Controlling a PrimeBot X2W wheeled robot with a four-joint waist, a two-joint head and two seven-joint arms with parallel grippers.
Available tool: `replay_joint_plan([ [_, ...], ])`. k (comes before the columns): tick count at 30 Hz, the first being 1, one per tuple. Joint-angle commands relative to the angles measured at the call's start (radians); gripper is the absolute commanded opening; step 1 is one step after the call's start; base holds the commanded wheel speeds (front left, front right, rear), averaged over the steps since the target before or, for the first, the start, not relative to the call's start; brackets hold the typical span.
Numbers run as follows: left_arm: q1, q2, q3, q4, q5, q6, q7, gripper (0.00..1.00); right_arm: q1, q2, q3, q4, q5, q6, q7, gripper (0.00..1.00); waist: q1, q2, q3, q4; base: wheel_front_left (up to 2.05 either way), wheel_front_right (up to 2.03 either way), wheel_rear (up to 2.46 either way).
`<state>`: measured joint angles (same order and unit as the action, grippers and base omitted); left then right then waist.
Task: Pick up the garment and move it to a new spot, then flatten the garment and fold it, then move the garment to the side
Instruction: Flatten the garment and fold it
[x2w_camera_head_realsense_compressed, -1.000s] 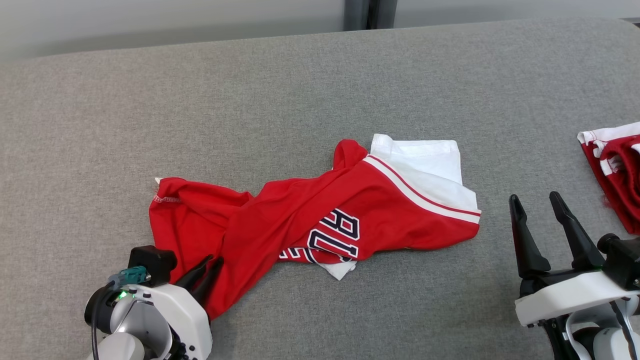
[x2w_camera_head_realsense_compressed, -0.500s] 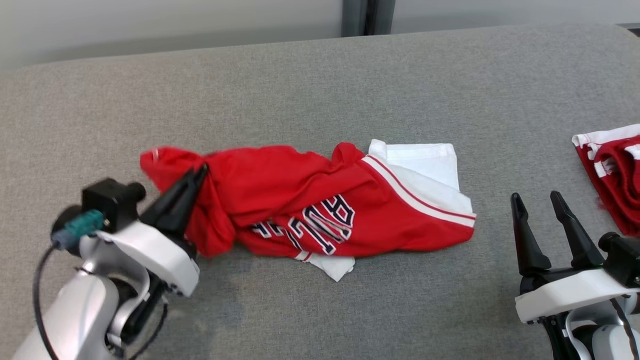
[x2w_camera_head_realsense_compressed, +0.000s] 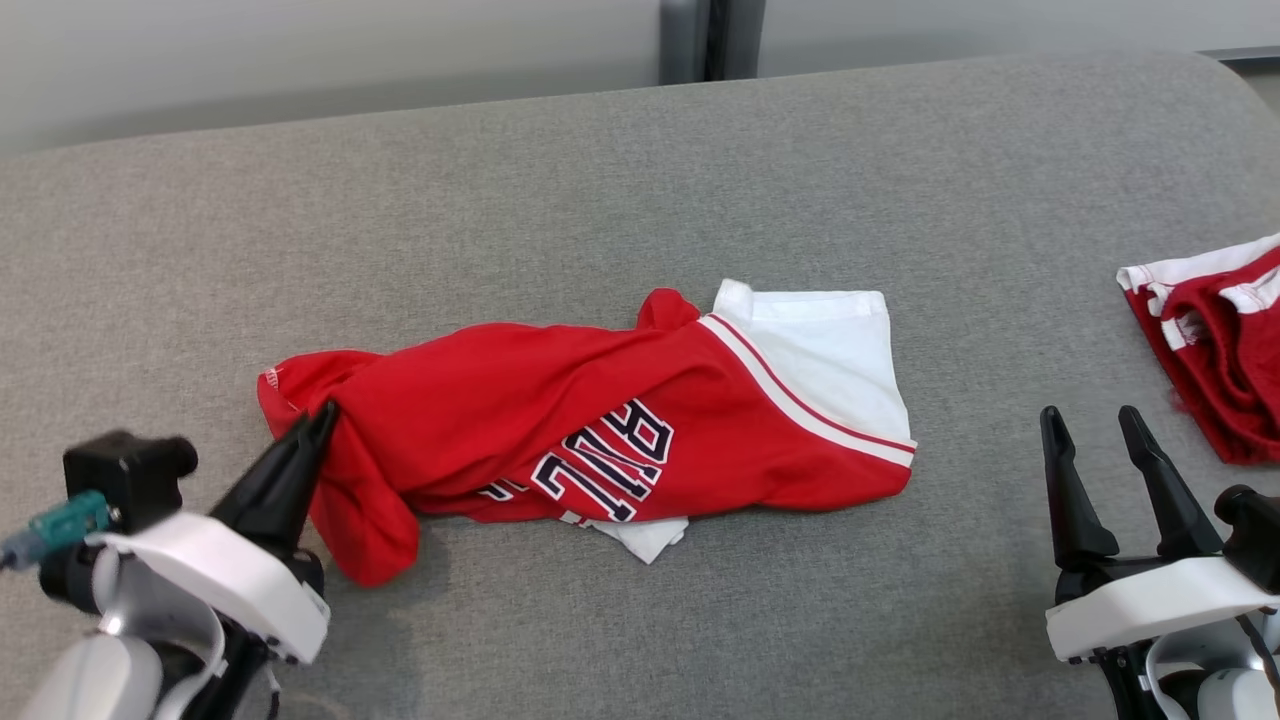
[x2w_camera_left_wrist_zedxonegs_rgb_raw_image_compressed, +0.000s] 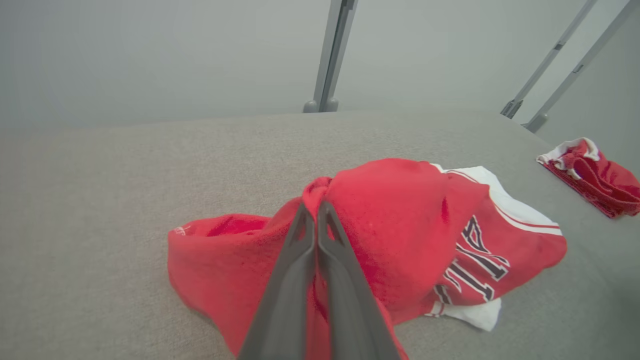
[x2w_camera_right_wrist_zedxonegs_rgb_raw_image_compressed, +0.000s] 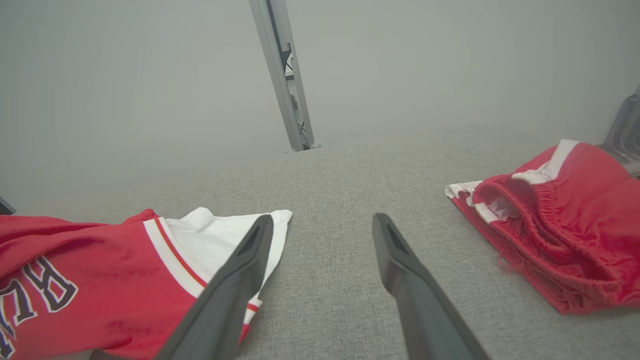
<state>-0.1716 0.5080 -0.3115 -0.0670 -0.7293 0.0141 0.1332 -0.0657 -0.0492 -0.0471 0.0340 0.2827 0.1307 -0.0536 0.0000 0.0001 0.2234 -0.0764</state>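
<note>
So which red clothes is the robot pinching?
The lettered red jersey in the middle: the left gripper is shut on its end. The other red garment lies untouched, far right.

Grey fabric-covered tabletop (x2w_camera_head_realsense_compressed: 600, 180) had a crumpled red-and-white jersey (x2w_camera_head_realsense_compressed: 520, 410) with dark lettering lying around the middle, and a bunched-up pair of red shorts (x2w_camera_head_realsense_compressed: 1225, 350) well apart from it over by the right edge.

Soft, even light is falling from above, and the garment (x2w_camera_head_realsense_compressed: 560, 430) is only casting a faint shadow on the grey top (x2w_camera_head_realsense_compressed: 640, 620). Both wrist views are looking hazy toward the back, with edges bowing a bit.
</note>
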Motion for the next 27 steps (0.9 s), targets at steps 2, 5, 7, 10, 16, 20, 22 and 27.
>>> replay_joint_plan([
  [2,0.033,-0.016,0.002,0.043,0.001,0.000,-0.044,0.00,0.005,-0.004,-0.007,0.001,0.007,0.000,-0.007,1.00,0.0000,-0.0001,0.004,0.011,0.00,0.00,0.00],
  [5,0.054,-0.045,-0.020,0.116,0.016,-0.015,-0.100,0.00,-0.004,-0.004,-0.003,0.002,0.000,0.000,0.003,1.00,0.0000,-0.0001,0.005,0.023,0.00,0.00,0.00],
  [7,0.063,-0.069,-0.037,0.169,0.019,-0.030,-0.132,0.02,-0.007,-0.004,-0.003,0.002,-0.004,0.000,0.007,1.00,0.0000,-0.0001,0.002,0.032,0.00,0.00,0.00],
  [10,0.047,-0.109,-0.041,0.236,0.021,-0.048,-0.203,1.00,-0.006,-0.004,-0.002,-0.002,-0.010,0.000,0.011,1.00,0.0000,-0.0001,-0.008,0.046,0.00,0.00,0.00],
  [16,0.056,-0.157,0.003,0.246,0.031,-0.013,-0.336,1.00,-0.003,-0.004,-0.005,-0.018,-0.024,0.000,0.018,1.00,0.0000,-0.0001,-0.038,0.064,0.00,0.00,0.00],
  [20,0.066,-0.171,0.063,0.165,0.069,0.060,-0.380,1.00,0.004,-0.004,-0.009,-0.033,-0.035,0.000,0.019,1.00,0.0000,-0.0001,-0.066,0.075,0.00,0.00,0.00],
  [22,0.078,-0.171,0.082,0.114,0.100,0.093,-0.388,1.00,0.009,-0.004,-0.009,-0.041,-0.046,0.000,0.023,1.00,0.0000,-0.0001,-0.083,0.079,0.00,0.00,0.00],
  [27,0.115,-0.138,0.097,-0.015,0.193,0.170,-0.388,1.00,0.025,-0.004,0.002,-0.057,-0.072,0.000,0.039,1.00,0.0000,-0.0001,-0.124,0.082,0.00,0.00,0.00],
])
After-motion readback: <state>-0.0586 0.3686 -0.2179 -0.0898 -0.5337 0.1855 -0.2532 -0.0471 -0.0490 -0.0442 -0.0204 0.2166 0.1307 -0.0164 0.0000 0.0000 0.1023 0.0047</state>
